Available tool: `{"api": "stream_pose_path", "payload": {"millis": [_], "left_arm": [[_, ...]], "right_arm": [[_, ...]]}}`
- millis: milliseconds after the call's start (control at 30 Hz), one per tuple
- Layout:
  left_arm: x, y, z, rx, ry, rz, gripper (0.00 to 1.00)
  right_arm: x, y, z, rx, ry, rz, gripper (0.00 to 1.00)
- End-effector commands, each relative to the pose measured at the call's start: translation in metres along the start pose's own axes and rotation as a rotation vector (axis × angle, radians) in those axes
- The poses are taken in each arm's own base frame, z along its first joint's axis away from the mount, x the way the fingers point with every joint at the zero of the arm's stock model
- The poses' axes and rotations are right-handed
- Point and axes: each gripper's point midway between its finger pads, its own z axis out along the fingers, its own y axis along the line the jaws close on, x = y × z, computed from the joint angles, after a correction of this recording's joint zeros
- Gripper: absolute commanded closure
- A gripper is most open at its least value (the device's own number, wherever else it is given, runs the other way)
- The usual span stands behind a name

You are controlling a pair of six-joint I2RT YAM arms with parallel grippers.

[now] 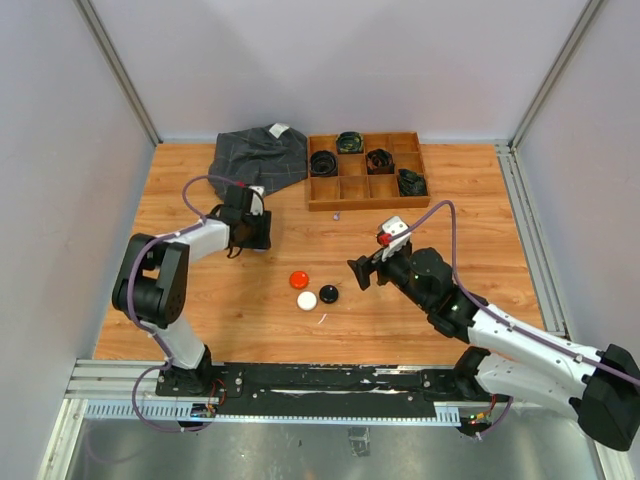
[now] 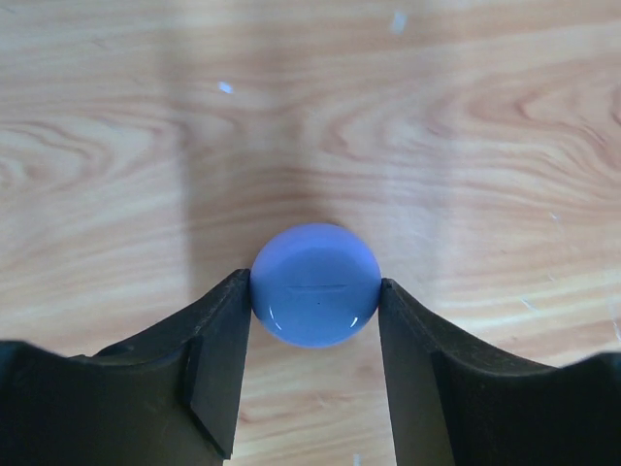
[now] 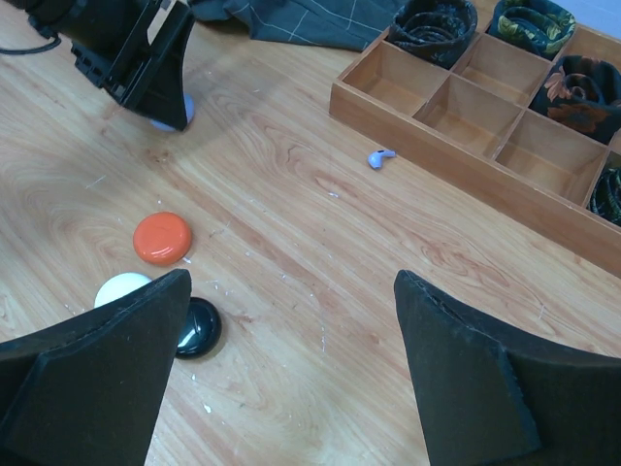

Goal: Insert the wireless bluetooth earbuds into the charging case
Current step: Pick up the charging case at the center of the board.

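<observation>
My left jaws pinch the round blue charging case point(image 2: 315, 284) on the surface point(image 2: 437, 116), my right jaws gape wide near the orange puck point(image 3: 162, 238), and a purple earbud point(image 3: 380, 158) lies loose just beside the wooden tray point(image 3: 466, 170).

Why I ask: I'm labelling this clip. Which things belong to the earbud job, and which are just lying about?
Job: purple case, gripped in the left claw; purple earbud; orange case; white case; black case.
Lying about: wooden tray; coiled belts; grey cloth.
</observation>
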Motion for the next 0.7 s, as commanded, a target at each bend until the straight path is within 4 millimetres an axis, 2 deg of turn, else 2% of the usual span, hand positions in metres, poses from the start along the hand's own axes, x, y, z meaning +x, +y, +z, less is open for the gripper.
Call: {"api": "stream_pose_path", "payload": {"millis": [0, 200, 400, 667], "left_arm": [[-0.018, -0.029, -0.011, 0.039, -0.174, 0.0, 0.61], [-0.028, -0.077, -0.039, 0.149, -0.372, 0.057, 0.63], [-0.035, -0.118, -0.078, 0.234, -0.561, 0.176, 0.65], [-0.034, -0.164, -0.134, 0.365, -0.817, 0.353, 0.64]], "right_arm": [[-0.011, 0.004, 0.004, -0.013, 0.026, -0.004, 0.13], [-0.011, 0.006, 0.01, -0.033, 0.089, 0.007, 0.13], [-0.009, 0.005, 0.015, -0.068, 0.163, 0.028, 0.16], [-0.023, 0.008, 0.016, -0.132, 0.183, 0.082, 0.21]]}}
